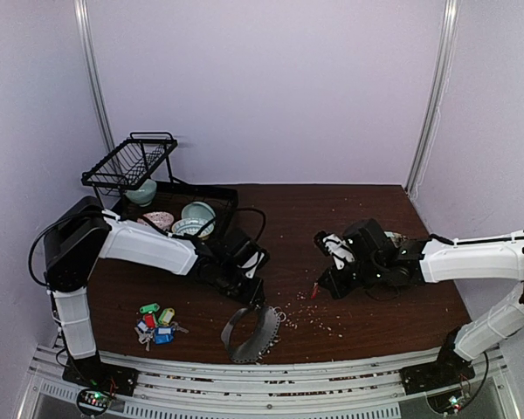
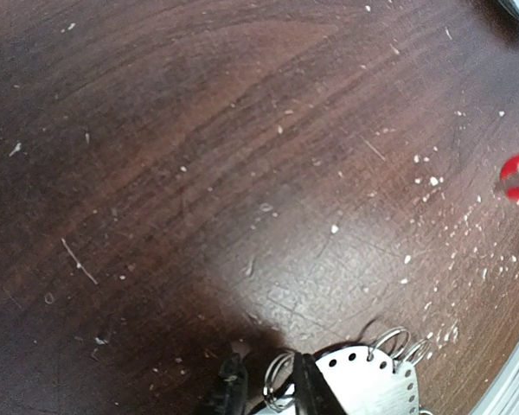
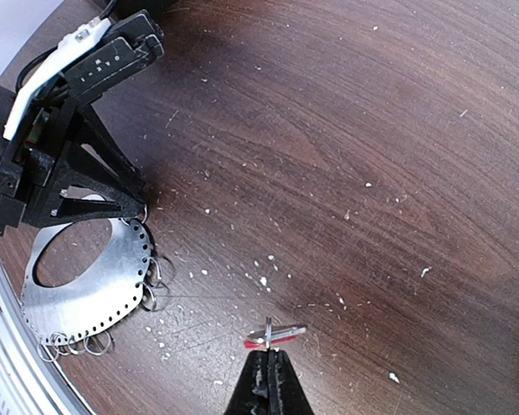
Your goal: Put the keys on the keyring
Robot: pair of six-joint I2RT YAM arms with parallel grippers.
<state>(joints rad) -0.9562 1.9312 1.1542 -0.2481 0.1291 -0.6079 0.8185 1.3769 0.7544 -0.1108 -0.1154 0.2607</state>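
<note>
The keyring [image 3: 112,298] lies close to the near edge of the dark wooden table [image 1: 375,209], about midway along it, with small wire rings [image 3: 69,346] hanging off its rim. The left gripper [image 2: 271,385] is down at the keyring's far rim. Its fingers stand a narrow gap apart with one wire ring between them, but I cannot tell whether they actually pinch it.

The right gripper [image 3: 268,359] is pressed together on a single key with a red tag [image 3: 275,335], holding it just above the tabletop to the right of the keyring and apart from it.

The remaining keys [image 1: 155,321], with green, blue, red and yellowish tags, sit in a cluster near the near-left corner. A black dish rack [image 1: 129,161] and some bowls [image 1: 196,218] occupy the far-left corner. Pale crumbs [image 1: 310,314] speckle the wood between the two grippers.
</note>
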